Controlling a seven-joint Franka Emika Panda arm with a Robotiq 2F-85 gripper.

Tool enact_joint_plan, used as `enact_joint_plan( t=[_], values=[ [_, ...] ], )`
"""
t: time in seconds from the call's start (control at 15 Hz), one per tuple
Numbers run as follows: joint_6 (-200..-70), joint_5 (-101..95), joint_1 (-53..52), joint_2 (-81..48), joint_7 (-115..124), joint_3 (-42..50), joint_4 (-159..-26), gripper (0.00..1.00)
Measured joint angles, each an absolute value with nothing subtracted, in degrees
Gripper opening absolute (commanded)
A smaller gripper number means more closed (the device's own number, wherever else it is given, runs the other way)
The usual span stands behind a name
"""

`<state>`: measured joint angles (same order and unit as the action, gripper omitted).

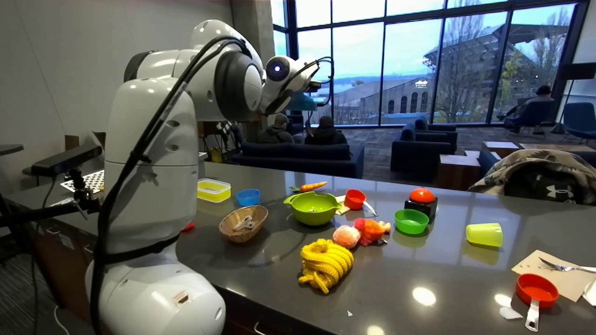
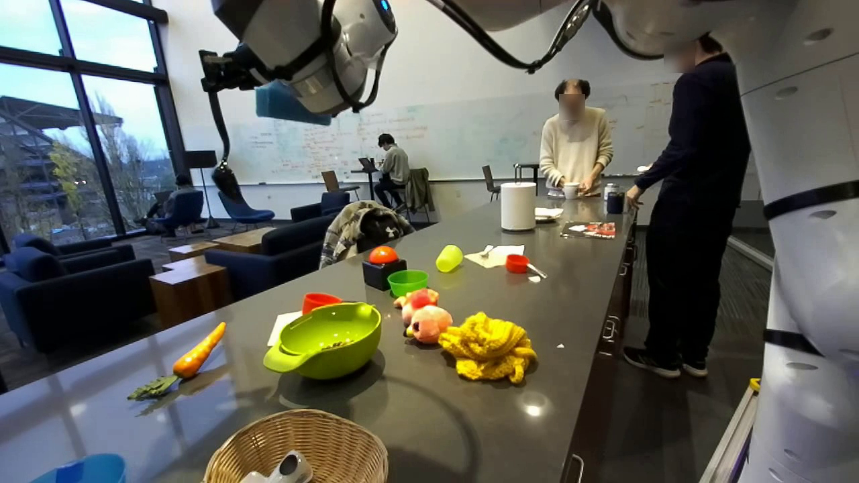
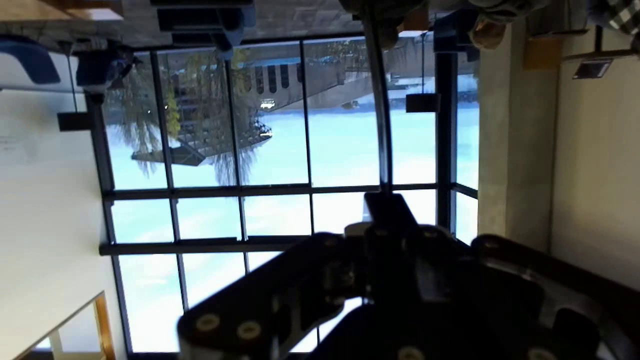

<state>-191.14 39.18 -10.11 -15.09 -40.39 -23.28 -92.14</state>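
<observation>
A dark spoon (image 2: 226, 182) is held in the air by the end of its handle, its head hanging downward, well above the level of the counter (image 1: 391, 270). In the wrist view the handle is seen running away from the hand (image 3: 389, 207), whose fingers are pressed together on it, while the head is hard to make out at the top edge. That view, turned upside down, is mostly filled by tall windows (image 3: 345, 145), whereas the things on the counter are shown only from outside. In an exterior view small dark bits (image 2: 335, 345) can be seen inside the green bowl (image 2: 335, 367), and a white canister (image 2: 518, 206) and two people (image 2: 574, 144) are included farther along the counter. In an exterior view a yellow box (image 1: 213, 196) is shown near a blue cup (image 1: 248, 197), the wicker basket (image 1: 233, 236) is framed whole, and the silver handle of a red cup (image 1: 355, 204) beside the bowl is left in plain sight. The carrot (image 2: 199, 352), the plush toy (image 2: 429, 324) and the yellow knitted bundle (image 2: 488, 349) are caught in both exterior views
</observation>
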Motion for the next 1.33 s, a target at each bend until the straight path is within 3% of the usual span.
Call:
enact_joint_plan(
  t=[0.53, 0.8, 1.33],
  values=[
    [-198.06, 38.32, -5.4, -17.23, -41.5, -25.99, -96.52, 0.01],
    [-197.85, 23.25, -10.3, -17.49, -25.48, -17.19, -100.1, 0.01],
    [-197.07, 24.84, -9.39, -13.32, -24.08, -15.99, -106.49, 0.01]
  ],
)
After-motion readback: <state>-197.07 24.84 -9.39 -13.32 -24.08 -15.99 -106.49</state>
